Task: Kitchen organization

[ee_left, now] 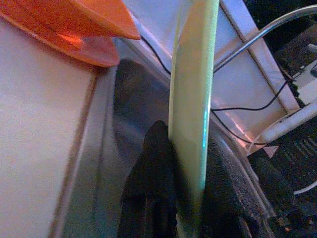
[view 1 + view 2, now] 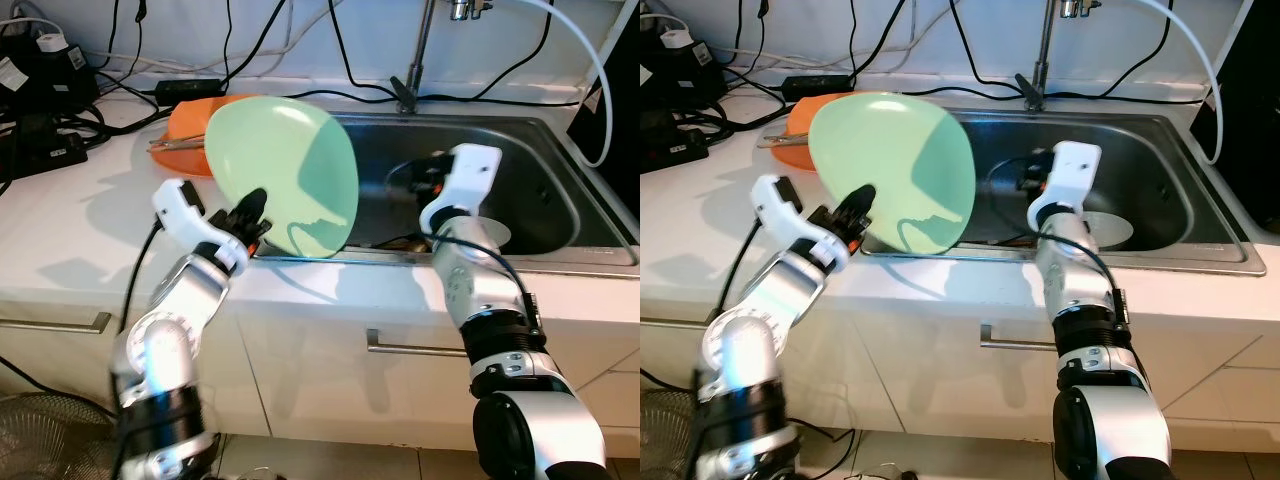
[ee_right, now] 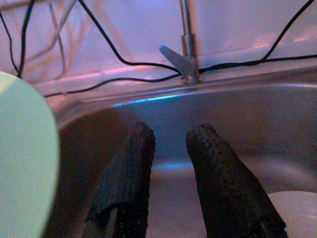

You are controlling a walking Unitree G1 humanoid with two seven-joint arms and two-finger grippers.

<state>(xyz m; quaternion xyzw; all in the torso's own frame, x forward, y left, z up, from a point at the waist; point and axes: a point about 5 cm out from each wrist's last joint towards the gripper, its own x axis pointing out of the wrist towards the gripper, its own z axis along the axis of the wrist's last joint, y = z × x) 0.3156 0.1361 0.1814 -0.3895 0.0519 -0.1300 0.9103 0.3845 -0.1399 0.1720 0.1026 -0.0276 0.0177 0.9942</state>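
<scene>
Orange dish (image 2: 185, 130): sits on the white counter (image 2: 70, 230) just left of the sink, with a utensil lying across its rim; judged the likely stacking spot for the plate, so the left arm should swing that way keeping the plate clear of the dish's rim until it is above it

Left gripper (image 2: 252, 222): closed on the lower edge of the green plate, one black finger on each face, as the left wrist view shows edge-on; the hold is near the rim only, so I would move slowly and keep the wrist steady, since a plate pinched this low could pivot or slip

Green plate (image 2: 285, 172): pale mint green, round, smooth and glossy with a shallow raised rim; held nearly upright and tilted, above the counter's front edge at the sink's left corner, with a shadow on its right half

Sink (image 2: 560, 190): stainless steel, with a tap at the back and black cables trailing along the wall; a white plate (image 2: 495, 232) lies in the basin

Right gripper (image 3: 171, 148): hangs over the basin, fingers slightly parted and holding nothing; best kept where it is, apart from the plate's path
</scene>
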